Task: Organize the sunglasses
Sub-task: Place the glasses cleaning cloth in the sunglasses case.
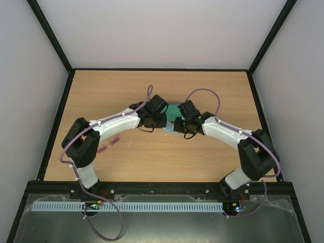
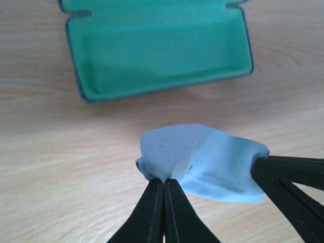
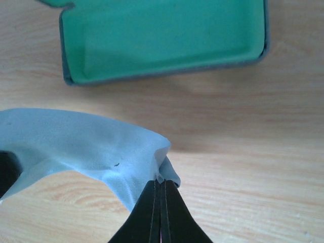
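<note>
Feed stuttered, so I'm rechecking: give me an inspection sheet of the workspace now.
Surface: wooden table.
Job's things: sunglasses lie on the table beside the left arm, outside the case.
Clutter: case open, visible teal interior empty; light blue cloth.
Grippers: left gripper and right gripper each shut on a cloth corner.
Cables: purple cables loop over left arm and right arm.
Surroundings: white walls, black frame.
</note>
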Controlling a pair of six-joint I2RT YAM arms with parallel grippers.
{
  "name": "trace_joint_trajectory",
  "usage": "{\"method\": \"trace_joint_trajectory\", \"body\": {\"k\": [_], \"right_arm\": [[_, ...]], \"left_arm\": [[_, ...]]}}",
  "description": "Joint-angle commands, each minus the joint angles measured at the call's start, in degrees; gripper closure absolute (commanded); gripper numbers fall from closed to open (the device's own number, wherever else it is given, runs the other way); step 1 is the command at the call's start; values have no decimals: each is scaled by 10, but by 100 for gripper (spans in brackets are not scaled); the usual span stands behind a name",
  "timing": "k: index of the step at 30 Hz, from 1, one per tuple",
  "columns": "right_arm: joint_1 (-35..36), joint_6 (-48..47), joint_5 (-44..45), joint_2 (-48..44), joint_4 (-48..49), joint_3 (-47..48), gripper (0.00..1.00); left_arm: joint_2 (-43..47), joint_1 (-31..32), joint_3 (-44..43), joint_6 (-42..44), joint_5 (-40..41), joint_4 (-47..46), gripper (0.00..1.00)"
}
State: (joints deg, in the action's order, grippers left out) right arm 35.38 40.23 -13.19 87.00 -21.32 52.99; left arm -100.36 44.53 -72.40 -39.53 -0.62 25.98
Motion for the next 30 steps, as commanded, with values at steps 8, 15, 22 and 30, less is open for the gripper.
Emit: {"method": "trace_joint_trajectory", "body": {"k": [8,15,22,30], "right_arm": [[-50,-72,-3,97,-71,133,99],[-63,-87,-3,148,-86,188,99],[-70,-95,3,183,-93,220,99],[-85,-101,6,204,-94,238,99]], "left_arm": [[-85,-36,-93,26,-9,25,98],[-102,-53,-97,20,-3,5,98],[-119,-59,-102,11,7,-12,98],[-146,-61,-113,5,12,-26,98]]}}
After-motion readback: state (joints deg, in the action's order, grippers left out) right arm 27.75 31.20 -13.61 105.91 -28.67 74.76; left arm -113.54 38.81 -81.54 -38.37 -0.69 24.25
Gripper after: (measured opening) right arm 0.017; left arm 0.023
